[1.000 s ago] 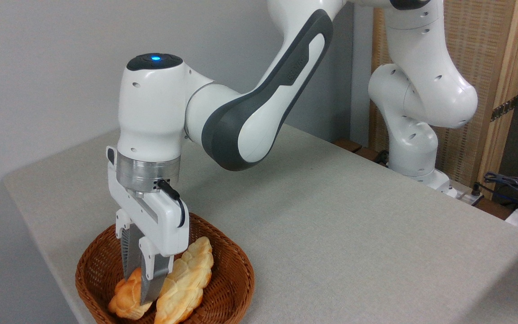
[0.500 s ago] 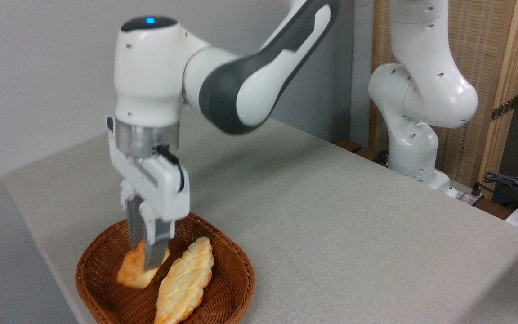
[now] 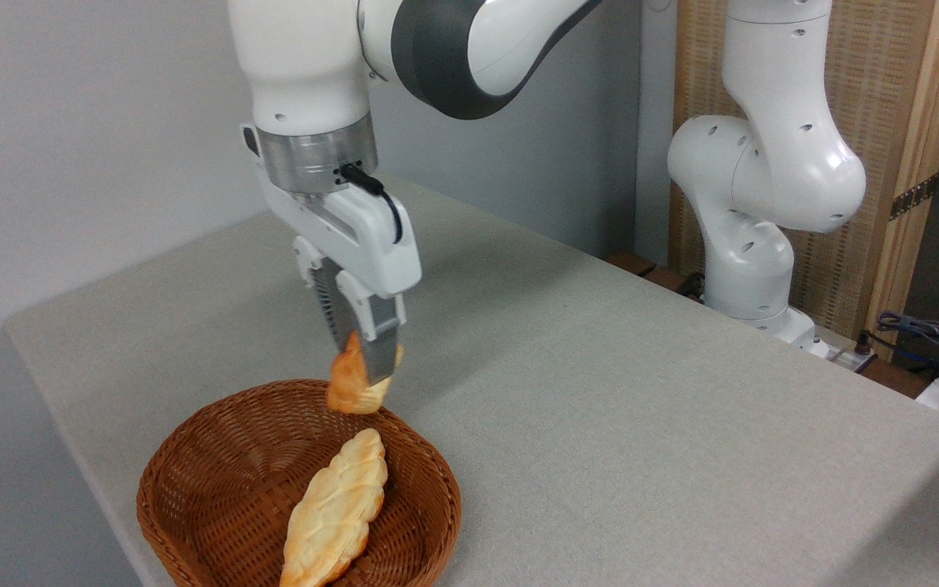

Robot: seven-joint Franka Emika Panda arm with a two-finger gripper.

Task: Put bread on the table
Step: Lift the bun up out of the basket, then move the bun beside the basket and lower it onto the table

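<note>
Nearest the camera, at the lower left, a brown woven basket (image 3: 217,481) sits at the front edge of the table (image 3: 641,424), and a long, pale braided loaf (image 3: 337,509) lies inside it, slanting from the basket's middle toward its near rim. Just above the basket's far rim hangs the bread (image 3: 353,383), a small glossy orange-golden bun, lifted clear of the wicker and touching neither the basket nor the loaf. The gripper (image 3: 365,371) pinches it from above: the two fingers (image 3: 380,346) point downward with a slight tilt and are drawn close together on the bun, one on either side, so that most of the bun shows below and to the left of the tips. The bun is a little blurred, so its exact shape is hard to make out. Behind the gripper the light grey-beige tabletop stretches back and to the right. The white arm (image 3: 469,41) rises from the wrist out of the top of the picture, and its base (image 3: 755,269) stands at the table's far right edge, before a wood-framed woven panel (image 3: 877,106). Some cables (image 3: 926,334) lie at the far right.
</note>
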